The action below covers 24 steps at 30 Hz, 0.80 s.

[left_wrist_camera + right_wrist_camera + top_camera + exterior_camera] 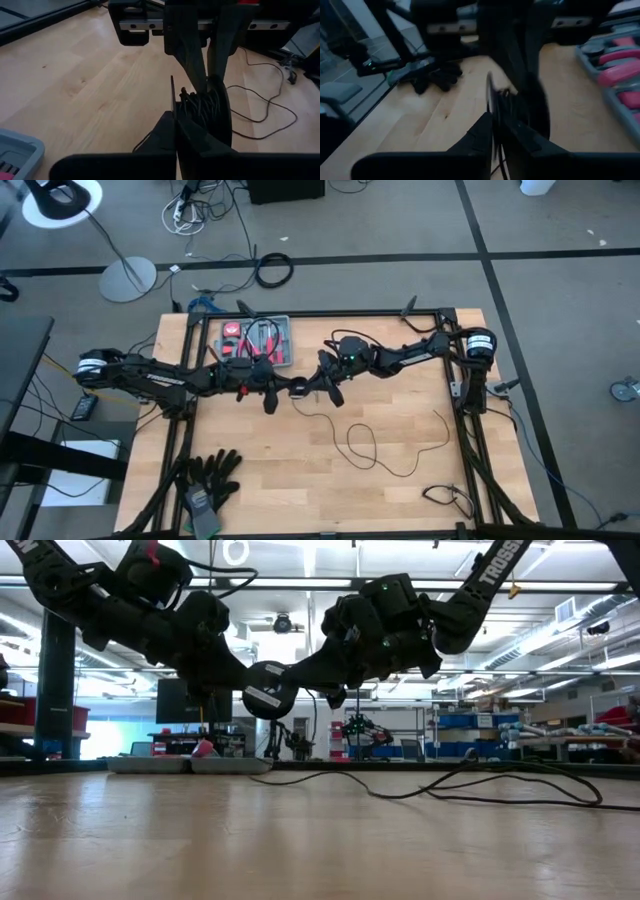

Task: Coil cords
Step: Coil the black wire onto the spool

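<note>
The cord's round black puck [298, 387] hangs above the table's middle, standing on edge, with a white label [262, 695] facing the near side. Wire turns [200, 107] are wound on it. The rest of the thin black cord [360, 442] lies in loose loops on the wood toward the right. My left gripper [283, 387] reaches in from the left and is shut on the puck. My right gripper [318, 383] reaches in from the right and meets the same puck. My left gripper pinches the puck's thin plate edge [172, 102] between its two fingers, coming nearly level from the table's left. The puck is lifted clear and stands on edge, and slack cord trails from it down to the table. My right gripper comes nearly level from the table's right. The puck's thin edge [490, 97] runs between its two fingers. Seen from the left wrist, its fingers [192, 60] lie together at one side of the wound part, at the top of the puck.
A grey tray of red tools [255, 342] sits at the far left. Black gloves [210, 475] lie at the near left corner, and a small wire bundle [445, 498] at the near right. Bare wood lies near the front middle.
</note>
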Each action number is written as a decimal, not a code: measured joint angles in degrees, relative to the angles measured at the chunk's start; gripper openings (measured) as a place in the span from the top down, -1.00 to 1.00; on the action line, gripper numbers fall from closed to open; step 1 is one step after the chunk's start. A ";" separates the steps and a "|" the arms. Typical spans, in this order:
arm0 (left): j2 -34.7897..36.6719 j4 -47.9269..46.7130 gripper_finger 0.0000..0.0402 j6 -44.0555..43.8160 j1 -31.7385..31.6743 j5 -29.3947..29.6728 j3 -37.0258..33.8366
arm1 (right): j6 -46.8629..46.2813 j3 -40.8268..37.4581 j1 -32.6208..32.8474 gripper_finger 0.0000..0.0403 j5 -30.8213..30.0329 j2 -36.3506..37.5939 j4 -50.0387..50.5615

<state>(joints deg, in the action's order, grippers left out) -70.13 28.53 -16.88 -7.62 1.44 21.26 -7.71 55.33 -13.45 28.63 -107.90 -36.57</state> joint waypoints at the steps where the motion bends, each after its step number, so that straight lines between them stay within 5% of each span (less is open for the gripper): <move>1: -0.02 -0.12 1.00 0.00 0.02 0.73 0.00 | 0.00 0.02 -0.24 0.79 -0.29 0.00 -0.45; 8: -0.09 -0.33 1.00 -0.90 0.11 7.38 0.00 | -3.03 0.20 -2.77 0.58 -0.01 1.72 1.95; 13: -0.09 1.57 1.00 -4.53 0.17 15.07 -2.37 | -3.58 0.20 -5.43 0.52 0.35 7.71 15.88; 20: -0.04 14.47 1.00 -10.51 0.29 24.42 -9.71 | 2.36 -0.02 -4.73 0.62 -13.70 18.87 45.23; 24: 0.00 19.29 1.00 -10.53 1.33 29.06 -11.79 | 2.12 -4.51 -1.72 0.68 -21.63 24.28 47.99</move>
<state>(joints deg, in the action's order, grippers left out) -70.13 47.83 -27.42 -6.29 30.51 9.46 -5.59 50.82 -15.17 7.01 -83.62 11.42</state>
